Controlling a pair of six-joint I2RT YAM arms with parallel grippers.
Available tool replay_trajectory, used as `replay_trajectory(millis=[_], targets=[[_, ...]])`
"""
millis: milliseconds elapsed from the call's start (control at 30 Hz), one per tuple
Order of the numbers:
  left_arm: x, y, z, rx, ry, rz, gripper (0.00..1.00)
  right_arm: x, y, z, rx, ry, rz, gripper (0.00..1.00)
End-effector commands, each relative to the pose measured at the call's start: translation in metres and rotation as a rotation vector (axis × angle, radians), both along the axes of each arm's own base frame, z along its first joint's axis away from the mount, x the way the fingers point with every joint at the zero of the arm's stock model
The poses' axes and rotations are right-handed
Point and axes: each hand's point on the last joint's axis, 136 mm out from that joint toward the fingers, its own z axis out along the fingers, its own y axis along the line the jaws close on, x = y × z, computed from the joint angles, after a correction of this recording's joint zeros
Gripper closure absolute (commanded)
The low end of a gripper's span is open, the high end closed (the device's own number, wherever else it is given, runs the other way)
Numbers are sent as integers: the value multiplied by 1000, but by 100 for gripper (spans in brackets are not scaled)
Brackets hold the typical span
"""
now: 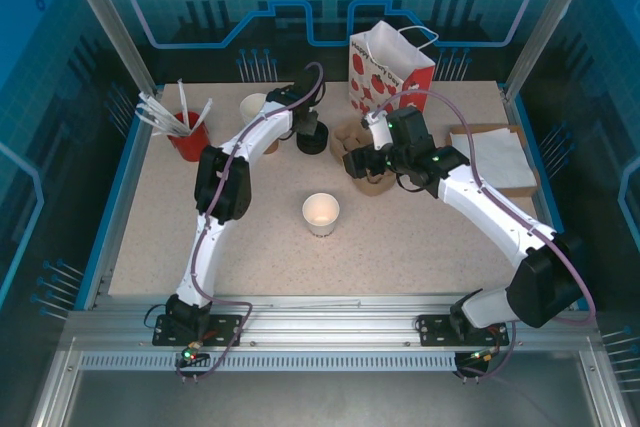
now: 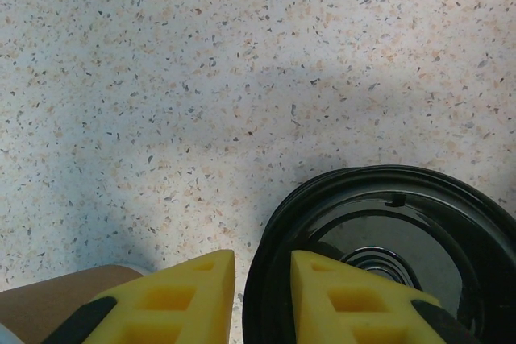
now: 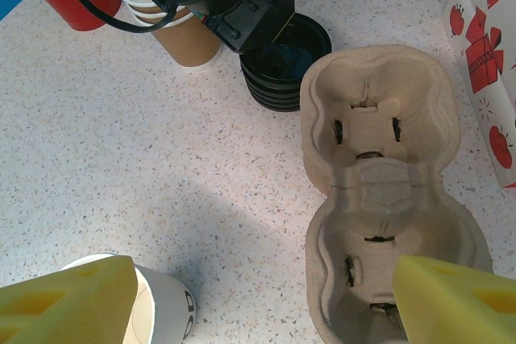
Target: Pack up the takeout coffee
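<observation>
Heads up, your left gripper point(image 2: 263, 271) could've lifted two nested lids at once, or skated off, since it only straddled the rim of the top lid on the lid stack point(image 2: 451, 223). Jaws were down to a narrow slot, one pad inside, one outside. A sliver of table point(image 2: 242, 78) showed beside the rim, so I'd say not clamped.

Your right gripper point(image 3: 264, 279) hung wide open and empty by the pulp carrier point(image 3: 379, 118).

The coffee cup point(image 1: 321, 213) sat lidless at 6 o'clock from the stack, with the strawberry bag point(image 1: 390, 72) at 1 o'clock.
</observation>
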Motion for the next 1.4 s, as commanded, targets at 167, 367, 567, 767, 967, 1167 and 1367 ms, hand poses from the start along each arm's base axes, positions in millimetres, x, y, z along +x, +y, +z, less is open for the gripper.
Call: replay_trajectory(millis=[167,367,567,767,967,1167,1367], targets=[[0,2,-4,9,22,-13,69,-1,3,1,11,-4,11,16],[1,2,-6,10,26,-11,68,-1,3,1,11,-3,12,16],[1,3,-8,12,34,-10,69,-1,3,0,12,-2,11,16],[2,5,-8,15,36,-6,69,-1,3,1,14,-2,12,16],[1,6,-12,16,44,-9,70,-1,3,-1,14,2,12,16],[1,6,-10,11,44,-8,75,-1,4,-1,14,3,12,16],[2,5,-7,11,39,-10,78,-1,4,-2,14,4,15,16]])
